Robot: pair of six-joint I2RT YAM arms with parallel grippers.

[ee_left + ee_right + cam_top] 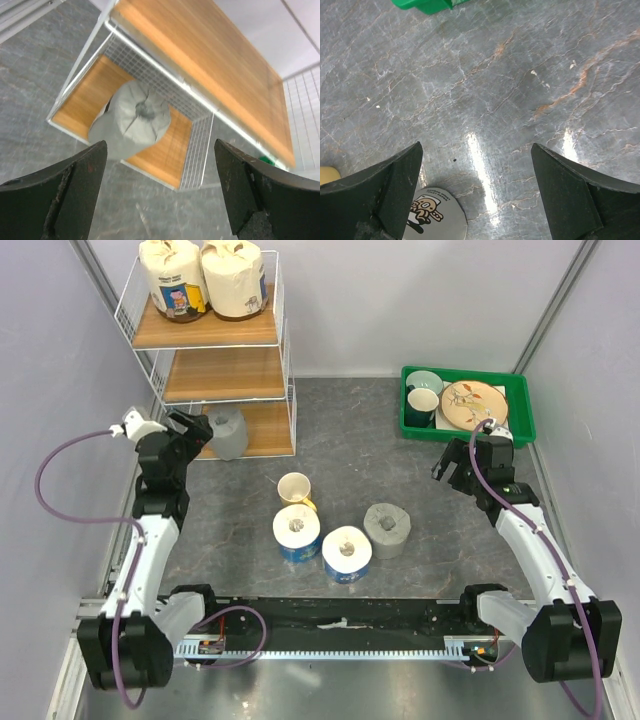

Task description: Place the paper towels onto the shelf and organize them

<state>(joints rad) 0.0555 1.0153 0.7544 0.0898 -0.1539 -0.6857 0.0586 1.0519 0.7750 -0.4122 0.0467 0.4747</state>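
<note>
Our main worry is the grey roll (228, 432) on the bottom tier of the shelf (285, 390). It stands close to the board's front edge, and we cannot tell whether it overhangs. The left gripper (160, 145) hovers just in front of it, so a careless pull-back or a sideways swing could clip the wrapper and tip the roll onto the table (350, 440). A finger could also snag the white wire or the middle board overhead. A later risk is space: the roll sits towards the middle of the tier, so the second grey roll (387, 529) may crowd it when it goes in.

The two cream rolls (205, 278) stand side by side on the top tier, at 11 o'clock in the overhead view. The two white-and-blue rolls (322, 542) wait near the table's centre, touching or nearly so, with the second grey roll at their 3 o'clock. The yellow mug (295, 488) stands just beside them at 12 o'clock and could be knocked during a pick.

The left arm reaches forward towards 11 o'clock, its wrist angled down at the bottom tier. Its jaws are spread wide with nothing between them. The right arm is raised near the green tray (520, 410) at 2 o'clock, and the right gripper (477, 150) looks down at bare table, its jaws also apart and empty
</note>
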